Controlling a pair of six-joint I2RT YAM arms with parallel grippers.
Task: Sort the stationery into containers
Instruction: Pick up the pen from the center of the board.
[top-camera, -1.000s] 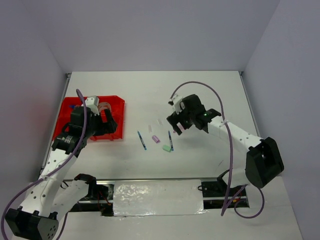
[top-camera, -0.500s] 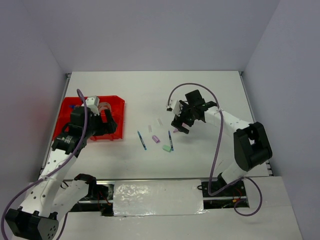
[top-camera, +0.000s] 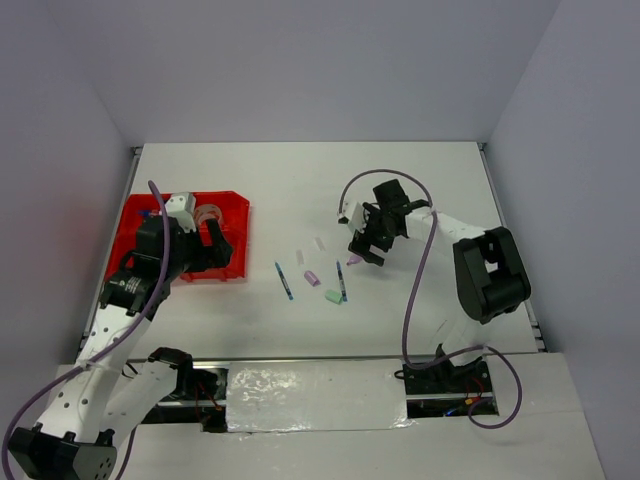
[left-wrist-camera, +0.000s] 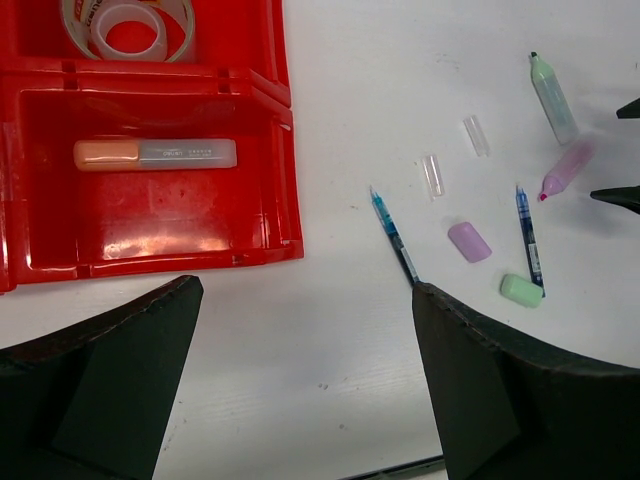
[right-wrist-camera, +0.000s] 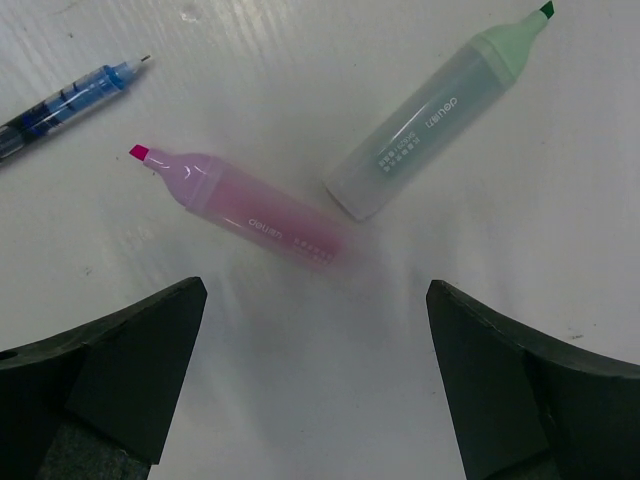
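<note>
Both grippers are wide open and hold nothing. The left gripper (left-wrist-camera: 305, 295) hangs by the near side of the red tray (left-wrist-camera: 290, 180), which has a tape roll (left-wrist-camera: 78, 20) and an orange marker (left-wrist-camera: 155, 153) inside. Far right of the tray, the right gripper (right-wrist-camera: 315, 290) hangs over a pink marker (right-wrist-camera: 260, 215) and a green marker (right-wrist-camera: 420, 130).

Tray (left-wrist-camera: 150, 215) bright red. Marker in it (left-wrist-camera: 155, 153) orange cap, grey barrel. Tape roll (left-wrist-camera: 178, 22) clear. Tabletop (left-wrist-camera: 300, 350) white. Pink marker (right-wrist-camera: 250, 212), magenta tip. Pale green marker (right-wrist-camera: 430, 120), dark green tip. Teal-blue pen (left-wrist-camera: 394, 235), darker blue pen (left-wrist-camera: 529, 238). Purple cap (left-wrist-camera: 469, 241), mint cap (left-wrist-camera: 521, 290)
</note>
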